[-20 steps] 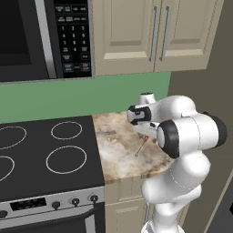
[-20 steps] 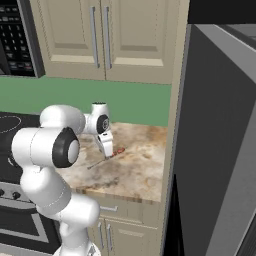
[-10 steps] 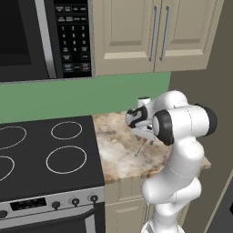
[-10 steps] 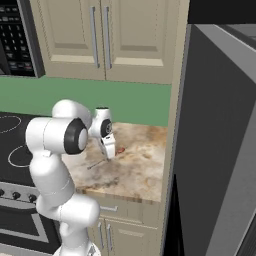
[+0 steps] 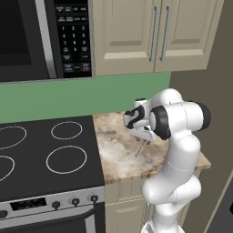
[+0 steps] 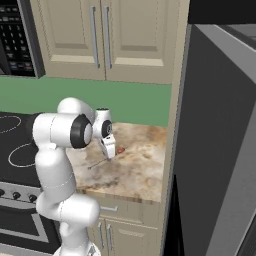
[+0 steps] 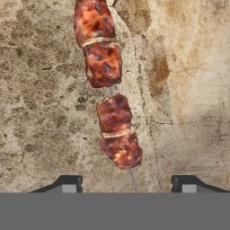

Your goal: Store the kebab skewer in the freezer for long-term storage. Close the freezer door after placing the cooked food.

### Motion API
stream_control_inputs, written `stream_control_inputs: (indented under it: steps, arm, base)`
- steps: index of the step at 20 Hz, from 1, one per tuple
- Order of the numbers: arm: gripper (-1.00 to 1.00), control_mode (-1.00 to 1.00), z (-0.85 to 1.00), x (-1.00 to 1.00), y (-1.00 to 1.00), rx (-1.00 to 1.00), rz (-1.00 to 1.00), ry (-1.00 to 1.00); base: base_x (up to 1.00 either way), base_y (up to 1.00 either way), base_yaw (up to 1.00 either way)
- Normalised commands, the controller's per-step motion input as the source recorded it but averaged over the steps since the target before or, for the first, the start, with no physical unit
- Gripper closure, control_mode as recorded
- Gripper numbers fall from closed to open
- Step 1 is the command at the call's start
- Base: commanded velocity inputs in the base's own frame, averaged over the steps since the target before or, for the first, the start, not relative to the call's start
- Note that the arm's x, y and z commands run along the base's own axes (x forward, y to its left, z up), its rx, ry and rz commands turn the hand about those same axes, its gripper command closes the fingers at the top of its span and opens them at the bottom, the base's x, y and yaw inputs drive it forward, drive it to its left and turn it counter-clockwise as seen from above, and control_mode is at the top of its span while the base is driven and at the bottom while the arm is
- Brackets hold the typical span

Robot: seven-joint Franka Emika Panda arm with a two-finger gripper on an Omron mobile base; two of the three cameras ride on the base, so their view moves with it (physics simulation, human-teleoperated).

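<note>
Mottled beige stone countertop [image 7: 188, 90], rough and veined, carries the kebab skewer [image 7: 110, 85]: thin pale stick threaded with glossy, charred red-brown meat chunks. Gripper [image 7: 126, 184] hovers above, dark fingertips [image 7: 67, 183] spread wide either side of the stick, holding nothing.

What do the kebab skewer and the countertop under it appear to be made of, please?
The kebab skewer: browned, glossy red-brown meat chunks with char marks, on a thin grey stick, metal or pale wood, unclear. The countertop: mottled beige-brown with fine veins, probably polished stone such as granite or marble.
</note>
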Motion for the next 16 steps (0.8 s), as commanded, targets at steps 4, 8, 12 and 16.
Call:
stream_control_inputs:
  steps: [4,8,12,16]
  arm:
    - [-1.0,-1.0,-0.32,0.0,0.0,0.0,0.0,0.0]
    - [-1.0,-1.0,-0.34,-0.01,0.0,0.0,0.0,0.0]
    - [-1.0,-1.0,-0.3,-0.21,0.0,0.02,0.0,-0.01]
    - [-1.0,-1.0,-0.21,-0.26,0.0,0.03,0.0,-0.03]
  base:
    - [0.0,0.0,0.0]
    - [0.0,0.0,0.0]
    - [0.0,0.0,0.0]
    - [0.0,0.0,0.0]
